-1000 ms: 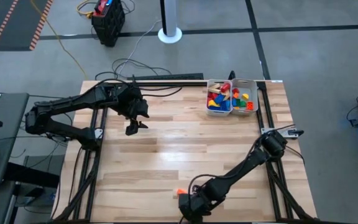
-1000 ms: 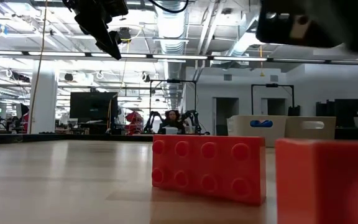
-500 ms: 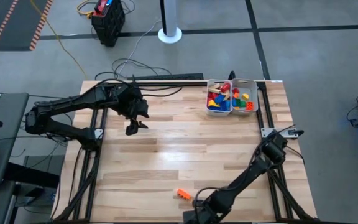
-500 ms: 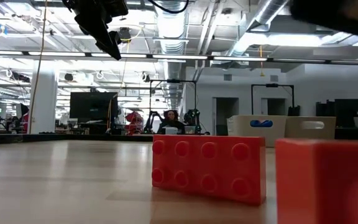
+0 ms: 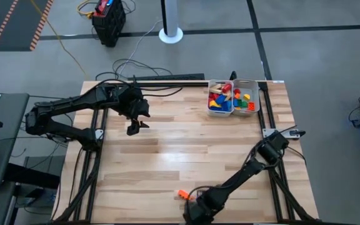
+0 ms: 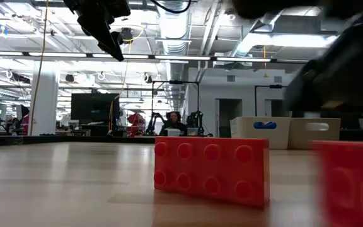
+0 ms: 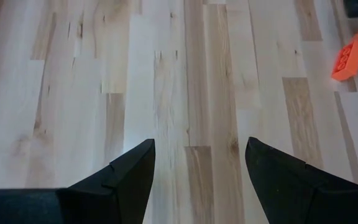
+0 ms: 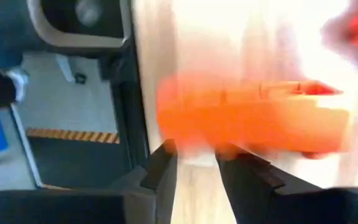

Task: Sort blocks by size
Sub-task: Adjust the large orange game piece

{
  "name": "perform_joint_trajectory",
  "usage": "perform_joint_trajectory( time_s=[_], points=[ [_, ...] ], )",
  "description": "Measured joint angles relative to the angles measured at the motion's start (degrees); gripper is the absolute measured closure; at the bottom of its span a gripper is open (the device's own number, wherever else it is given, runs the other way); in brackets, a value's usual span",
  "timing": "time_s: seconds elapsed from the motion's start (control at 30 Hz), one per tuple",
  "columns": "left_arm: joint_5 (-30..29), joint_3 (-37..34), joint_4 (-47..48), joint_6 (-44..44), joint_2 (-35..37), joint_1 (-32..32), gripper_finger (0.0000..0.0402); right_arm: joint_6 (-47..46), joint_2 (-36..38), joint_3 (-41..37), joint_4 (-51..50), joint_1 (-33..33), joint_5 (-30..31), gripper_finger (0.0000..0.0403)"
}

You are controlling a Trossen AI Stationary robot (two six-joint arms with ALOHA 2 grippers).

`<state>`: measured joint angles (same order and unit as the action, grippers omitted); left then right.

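Left gripper (image 5: pixel 134 128): you see it hanging above bare table (image 5: pixel 167 156) near the far left, fingers spread, nothing between them; probably parked clear of the work.

Orange brick (image 5: pixel 182 194): lies flat on the boards at the near edge, just beside the right gripper.

Right gripper (image 5: pixel 192 212): low at the near edge; its wrist view shows the brick just beyond its fingertips (image 8: pixel 166 155). Grasp: none yet.

Trays (image 5: pixel 233 85): white, far right, well away from both grippers, holding other bricks (image 5: pixel 219 100).

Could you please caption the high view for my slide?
Right gripper reaches beside an orange block at the table's near edge; left gripper waits.
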<state>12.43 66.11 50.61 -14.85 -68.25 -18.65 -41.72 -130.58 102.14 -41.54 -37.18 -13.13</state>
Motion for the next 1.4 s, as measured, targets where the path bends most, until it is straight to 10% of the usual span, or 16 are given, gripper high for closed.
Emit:
perform_joint_trajectory(
  time_s=[0.53,0.87,1.4],
  points=[
    [-1.35,0.0,0.02,0.38,0.07,-0.95,0.0159,-5.77,4.27,0.01,-16.46,6.95,4.18,0.0262],
    [-1.33,0.02,-0.35,0.45,0.81,-0.96,0.0159,8.56,7.72,0.12,3.88,1.93,1.74,0.0283],
    [-1.31,0.02,-0.48,0.38,0.81,-0.96,0.0159,14.28,6.34,-6.55,3.6,7.95,4.24,0.0288]
  ],
)
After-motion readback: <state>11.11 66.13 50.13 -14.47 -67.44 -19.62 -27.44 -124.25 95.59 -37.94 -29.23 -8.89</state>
